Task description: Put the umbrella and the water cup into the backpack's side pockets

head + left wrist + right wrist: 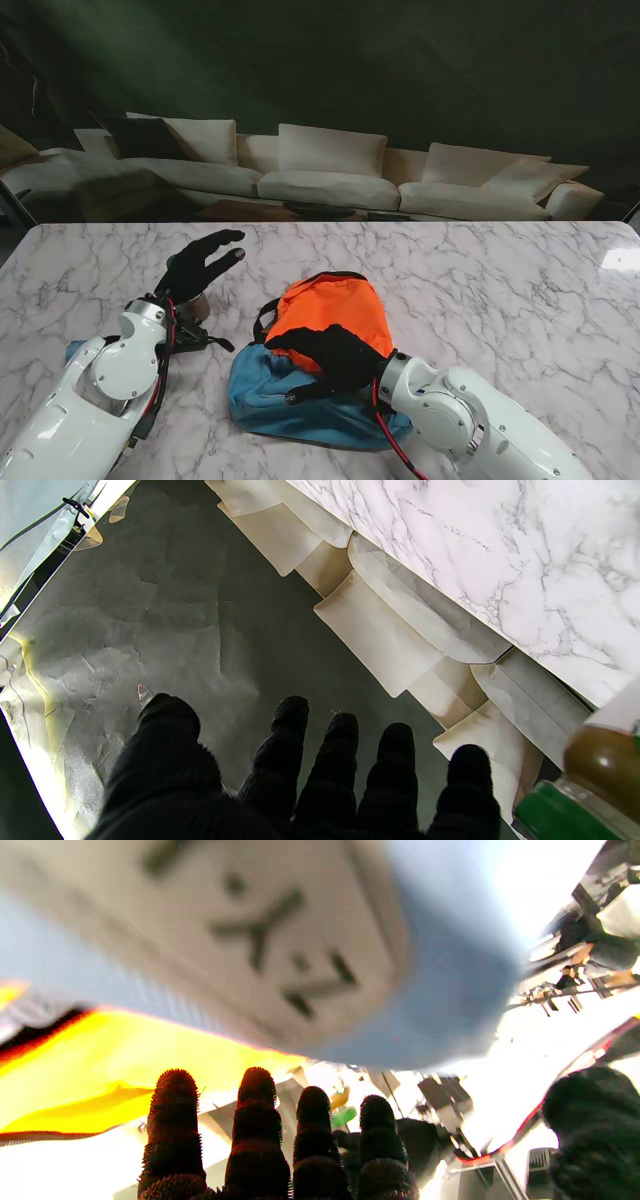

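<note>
While the right hand (pixel 335 358) moves spread over the backpack (pixel 315 355) at lower centre of the stand view, without gripping, the left hand (pixel 203 264) hangs fingers apart and empty at left centre. The water cup (pixel 582 785) shows only beside that wrist; the umbrella is partly visible under the left forearm. The left hand should probably lower and wrap the cup squarely before lifting.
</note>
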Controlling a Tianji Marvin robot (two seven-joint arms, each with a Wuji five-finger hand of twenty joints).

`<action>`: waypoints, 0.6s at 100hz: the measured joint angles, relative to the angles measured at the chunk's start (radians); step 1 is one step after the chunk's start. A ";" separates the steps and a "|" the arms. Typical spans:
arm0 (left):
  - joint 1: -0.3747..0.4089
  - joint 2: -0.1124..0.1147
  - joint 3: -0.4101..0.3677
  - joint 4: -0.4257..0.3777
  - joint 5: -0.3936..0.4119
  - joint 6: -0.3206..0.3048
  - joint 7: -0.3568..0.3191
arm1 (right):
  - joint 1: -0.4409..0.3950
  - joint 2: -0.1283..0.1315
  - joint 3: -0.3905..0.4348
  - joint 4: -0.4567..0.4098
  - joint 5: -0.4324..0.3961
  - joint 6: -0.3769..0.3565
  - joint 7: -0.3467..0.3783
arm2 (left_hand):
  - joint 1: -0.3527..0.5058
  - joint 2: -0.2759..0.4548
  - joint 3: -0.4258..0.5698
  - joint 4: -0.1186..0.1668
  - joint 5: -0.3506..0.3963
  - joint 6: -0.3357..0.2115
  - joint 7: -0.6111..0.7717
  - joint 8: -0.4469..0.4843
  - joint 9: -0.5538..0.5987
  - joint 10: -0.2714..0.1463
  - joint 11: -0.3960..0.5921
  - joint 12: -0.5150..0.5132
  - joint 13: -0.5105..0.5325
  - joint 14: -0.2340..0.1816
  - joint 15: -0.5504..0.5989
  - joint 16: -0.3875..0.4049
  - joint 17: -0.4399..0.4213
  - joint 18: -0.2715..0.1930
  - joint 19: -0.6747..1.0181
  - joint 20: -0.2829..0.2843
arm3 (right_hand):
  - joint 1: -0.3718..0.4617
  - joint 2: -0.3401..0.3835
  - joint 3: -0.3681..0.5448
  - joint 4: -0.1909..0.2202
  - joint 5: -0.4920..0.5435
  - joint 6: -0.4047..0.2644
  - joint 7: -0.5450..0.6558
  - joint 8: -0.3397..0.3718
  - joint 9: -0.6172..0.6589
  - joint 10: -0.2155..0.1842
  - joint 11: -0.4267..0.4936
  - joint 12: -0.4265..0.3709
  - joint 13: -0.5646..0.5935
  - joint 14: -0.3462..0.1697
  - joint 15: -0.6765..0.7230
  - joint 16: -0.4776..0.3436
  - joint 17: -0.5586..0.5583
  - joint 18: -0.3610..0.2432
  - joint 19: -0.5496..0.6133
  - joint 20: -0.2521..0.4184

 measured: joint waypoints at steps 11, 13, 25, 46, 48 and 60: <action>0.000 0.000 0.000 0.000 0.000 0.000 0.000 | -0.041 0.000 0.056 -0.067 0.014 -0.002 0.023 | 0.000 0.000 0.000 0.000 0.000 0.000 0.000 0.000 0.000 0.000 0.000 0.000 0.000 0.000 0.000 0.000 0.000 0.000 0.000 0.000 | 0.001 0.000 -0.010 0.000 0.001 0.000 0.012 0.014 0.000 0.000 0.000 0.001 0.000 0.000 0.000 0.000 -0.001 -0.010 -0.001 0.000; 0.000 0.000 0.000 0.000 0.000 0.000 0.000 | -0.047 0.000 0.066 -0.077 0.013 -0.005 0.024 | 0.000 0.000 0.000 0.000 0.000 0.000 0.000 0.000 0.000 0.000 0.000 0.000 0.000 0.000 0.000 0.000 0.000 0.000 0.000 0.000 | 0.001 0.000 -0.011 0.000 0.002 0.000 0.018 0.014 0.000 0.000 0.000 0.005 0.000 0.000 0.000 0.000 -0.001 -0.010 -0.001 0.000; -0.001 0.000 0.001 0.001 0.002 0.000 0.001 | -0.062 0.000 0.110 -0.113 -0.014 -0.028 0.016 | 0.000 0.001 0.000 0.000 0.000 0.000 0.000 0.000 0.000 0.000 0.000 0.000 0.000 0.000 0.000 0.000 0.000 0.000 0.000 0.000 | 0.054 0.027 -0.026 0.010 0.003 0.012 0.036 0.015 0.002 0.000 0.024 0.014 0.004 0.000 -0.001 0.000 0.029 -0.022 0.006 0.000; -0.002 0.000 0.005 0.001 0.001 0.001 -0.002 | -0.008 -0.004 0.134 -0.093 -0.096 0.004 -0.040 | 0.000 0.011 0.000 0.000 0.000 0.000 0.000 0.000 0.000 0.000 0.000 0.000 0.000 0.000 0.000 0.000 0.000 0.000 0.000 0.000 | 0.054 0.027 -0.048 0.010 0.003 0.027 0.037 0.015 0.017 0.006 0.026 0.022 0.031 -0.002 0.003 0.000 0.055 -0.025 0.037 0.012; -0.002 0.000 0.005 0.001 0.001 0.001 -0.003 | 0.010 -0.005 0.131 -0.076 -0.110 0.003 -0.047 | 0.000 0.011 0.000 0.000 0.000 0.000 0.000 0.000 0.000 0.000 0.000 0.000 0.000 0.000 0.000 0.000 0.000 0.000 0.000 0.000 | 0.054 0.027 -0.049 0.010 0.003 0.027 0.038 0.015 0.028 0.006 0.029 0.022 0.032 -0.005 0.003 0.000 0.059 -0.031 0.042 0.015; -0.003 0.001 0.006 0.002 0.002 0.001 -0.008 | 0.131 -0.014 0.109 0.058 -0.070 0.008 -0.053 | 0.000 0.011 0.000 0.000 0.000 0.000 0.000 0.000 0.000 0.000 0.000 0.000 0.000 0.000 0.000 0.000 0.000 0.000 0.000 0.000 | 0.054 0.027 -0.049 0.010 0.004 0.027 0.077 0.015 0.029 0.016 0.045 0.022 0.032 -0.007 0.003 0.000 0.061 -0.035 0.051 0.024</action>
